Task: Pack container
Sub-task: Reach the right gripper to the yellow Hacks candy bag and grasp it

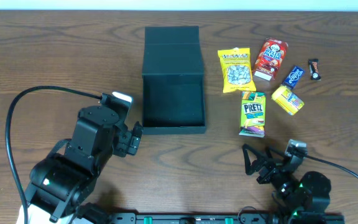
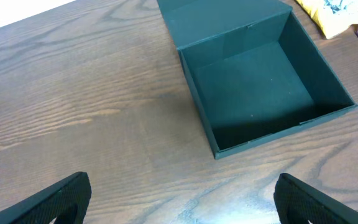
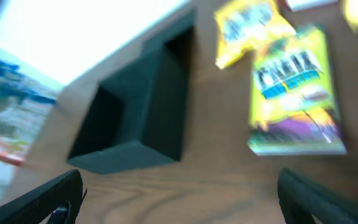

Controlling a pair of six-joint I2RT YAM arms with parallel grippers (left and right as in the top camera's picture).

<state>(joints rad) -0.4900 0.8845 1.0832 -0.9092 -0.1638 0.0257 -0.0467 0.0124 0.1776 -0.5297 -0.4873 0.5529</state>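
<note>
Currently: container (image 1: 173,102) is lying open, lid folded back, left of a packet (image 1: 252,113) reading "PRETZ". Left gripper (image 1: 135,138) and right gripper (image 1: 254,165) are hovering, jaws spread, holding nothing.

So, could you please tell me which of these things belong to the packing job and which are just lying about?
For the job: black box, open and empty; probably the nut bag, red packet, Pretz packet, small yellow packet, blue packet, dark bar.
Just lying about: nothing that I can see.
</note>
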